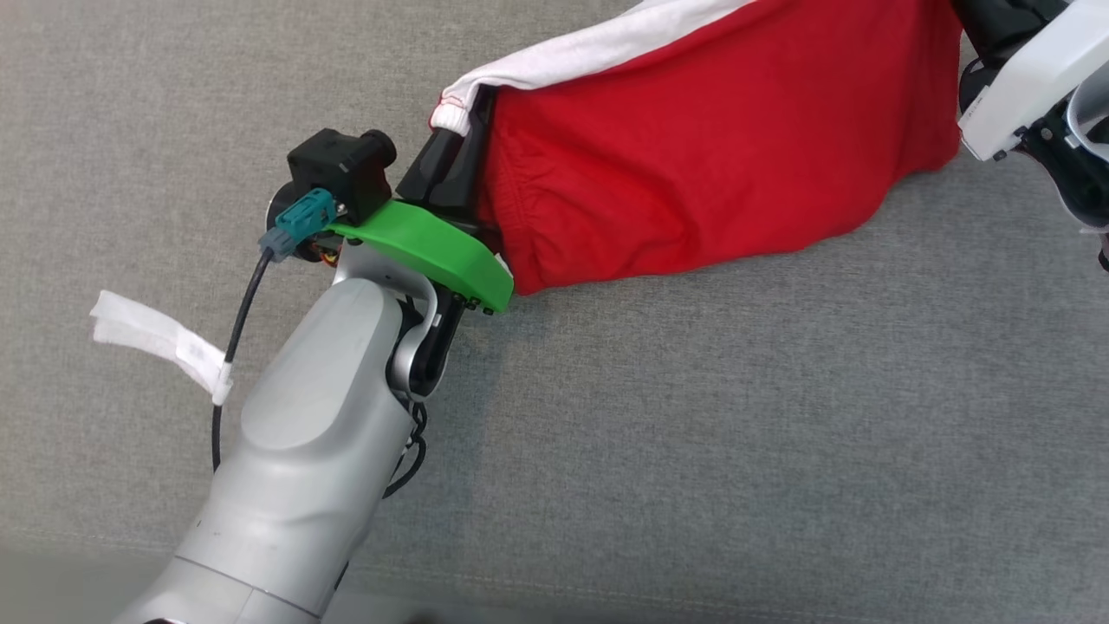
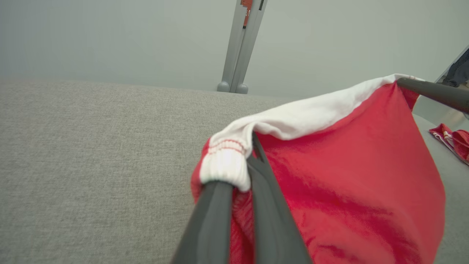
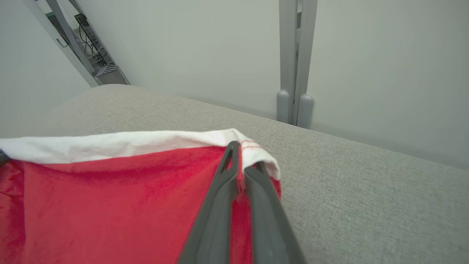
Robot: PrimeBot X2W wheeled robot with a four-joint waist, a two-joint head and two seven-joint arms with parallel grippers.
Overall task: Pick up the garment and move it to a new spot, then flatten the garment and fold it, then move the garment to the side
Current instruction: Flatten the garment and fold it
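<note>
Both the left gripper and right gripper clamp the red garment, its white band running centre to upper right in the head view. The left wrist view adds a second red cloth at its right edge.

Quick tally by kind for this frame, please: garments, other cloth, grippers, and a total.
Red garment with white band: 1
Other red cloth, lying apart at the side: 1
Grippers: 2, left gripper and right gripper, both shut on the garment's white band
Total: 4
</note>
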